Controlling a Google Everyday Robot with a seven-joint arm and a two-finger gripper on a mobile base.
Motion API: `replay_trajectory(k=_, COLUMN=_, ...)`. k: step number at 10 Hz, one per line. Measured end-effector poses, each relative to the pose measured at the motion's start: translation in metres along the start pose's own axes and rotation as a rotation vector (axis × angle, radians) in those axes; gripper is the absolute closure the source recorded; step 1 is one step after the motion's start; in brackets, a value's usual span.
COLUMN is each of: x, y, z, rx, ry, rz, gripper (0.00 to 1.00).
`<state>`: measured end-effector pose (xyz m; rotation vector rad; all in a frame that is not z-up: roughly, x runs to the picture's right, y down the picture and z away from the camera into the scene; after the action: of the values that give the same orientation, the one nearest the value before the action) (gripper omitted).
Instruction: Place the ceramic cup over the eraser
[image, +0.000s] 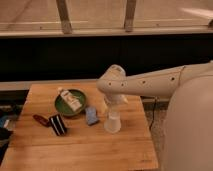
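The white ceramic cup (113, 122) stands upside down, narrow end up, on the wooden table (80, 147) right of centre. My gripper (114, 106) hangs from the white arm directly above the cup, right at its top. The eraser (58, 124), a small black block with pale stripes, lies on the table to the cup's left, well apart from it.
A green bowl (61, 106) holding a pale packet sits at the table's back left. A blue pad (91, 115) lies between bowl and cup. A dark red oblong thing (40, 120) lies left of the eraser. The table's right edge is close to the cup.
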<state>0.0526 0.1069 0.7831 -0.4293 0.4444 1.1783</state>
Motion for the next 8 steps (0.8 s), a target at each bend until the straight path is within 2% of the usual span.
replay_trajectory(k=3, x=0.008, y=-0.003, z=0.022, rx=0.012, ry=0.059, rz=0.02, gripper=0.2)
replay_trajectory(k=5, x=0.016, y=-0.009, z=0.03, rx=0.012, ry=0.08, rz=0.042, gripper=0.2)
replay_trajectory(k=8, x=0.021, y=-0.005, z=0.039, rx=-0.03, ry=0.081, rz=0.066, gripper=0.2)
